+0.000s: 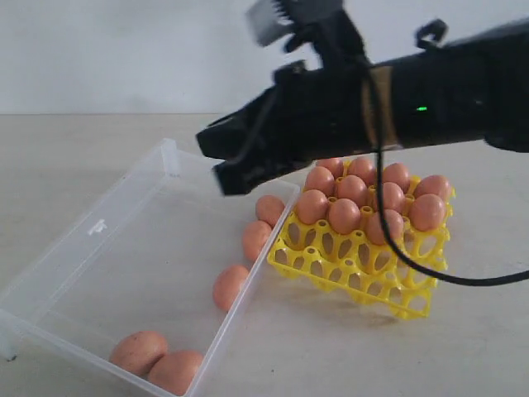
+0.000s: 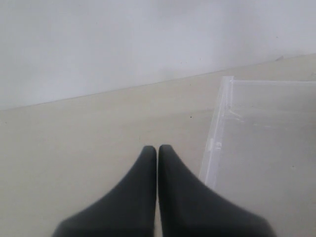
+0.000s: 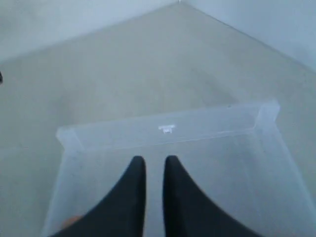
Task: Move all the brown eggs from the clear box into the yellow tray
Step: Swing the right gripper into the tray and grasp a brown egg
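The clear box (image 1: pixel 99 227) lies at the left with several brown eggs (image 1: pixel 256 240) along its right wall and at its near corner. The yellow tray (image 1: pixel 364 277) stands to its right, flat on the table, with several brown eggs (image 1: pixel 351 190) in its back cups. My right gripper (image 1: pixel 213 163) reaches across above the box's far right part. Its jaws stand a narrow gap apart with nothing between them (image 3: pixel 154 160), over the box floor. My left gripper (image 2: pixel 157 148) is shut and empty over the bare table beside the box rim (image 2: pixel 217 133).
A black cable (image 1: pixel 430 269) hangs from the right arm across the tray. The box's clasp tab (image 3: pixel 167 129) sits on the wall ahead of the right fingers. A pale wall rises behind the table.
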You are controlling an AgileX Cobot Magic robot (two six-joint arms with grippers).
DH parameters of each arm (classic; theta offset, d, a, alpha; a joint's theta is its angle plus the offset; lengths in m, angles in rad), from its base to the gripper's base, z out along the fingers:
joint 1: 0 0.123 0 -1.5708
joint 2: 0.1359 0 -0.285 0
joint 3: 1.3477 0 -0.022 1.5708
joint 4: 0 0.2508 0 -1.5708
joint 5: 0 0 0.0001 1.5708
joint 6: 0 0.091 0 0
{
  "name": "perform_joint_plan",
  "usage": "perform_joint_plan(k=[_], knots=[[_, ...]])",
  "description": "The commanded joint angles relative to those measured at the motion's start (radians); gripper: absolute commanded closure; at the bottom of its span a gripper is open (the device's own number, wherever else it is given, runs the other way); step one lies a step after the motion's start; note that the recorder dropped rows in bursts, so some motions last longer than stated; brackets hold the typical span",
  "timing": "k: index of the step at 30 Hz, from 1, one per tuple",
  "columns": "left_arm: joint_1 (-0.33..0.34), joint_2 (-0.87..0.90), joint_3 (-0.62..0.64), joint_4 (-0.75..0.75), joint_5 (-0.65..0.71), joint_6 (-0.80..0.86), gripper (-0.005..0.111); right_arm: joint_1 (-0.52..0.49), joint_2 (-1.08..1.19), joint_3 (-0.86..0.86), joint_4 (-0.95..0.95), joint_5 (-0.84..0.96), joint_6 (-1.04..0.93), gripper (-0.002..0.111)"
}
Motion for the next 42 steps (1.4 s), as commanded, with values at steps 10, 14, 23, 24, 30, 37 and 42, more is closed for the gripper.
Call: perform_joint_plan(k=[10,14,23,24,30,37,42], knots=[[-0.002,-0.001,0.003,-0.004,-0.006,-0.007,0.105,0.322,0.331,-0.414,-0.176,0.625,-0.271,0.108],[-0.002,-0.001,0.003,-0.004,-0.006,-0.007,0.105,0.424,0.329,-0.489,0.289,1.165,-1.006,0.109],[-0.002,-0.001,0.003,-0.004,-0.006,-0.007,0.105,0.167,0.539,-0.842,1.973,1.744,-2.311,0.109],[-0.002,-0.001,0.003,-0.004,-0.006,-0.007,0.105,0.167,0.551,-0.837,1.973,1.744,-2.313,0.108],[-0.002,-0.001,0.003,-0.004,-0.006,-0.007,0.105,0.246,0.634,-0.819,1.975,1.694,-2.426,0.083],[-0.002,-0.001,0.003,-0.004,-0.006,-0.007,0.105,0.317,0.684,-0.819,1.971,1.618,-2.426,0.053],[-0.002,-0.001,0.003,-0.004,-0.006,-0.007,0.105,0.316,0.706,-0.817,1.955,1.607,-2.428,0.053]])
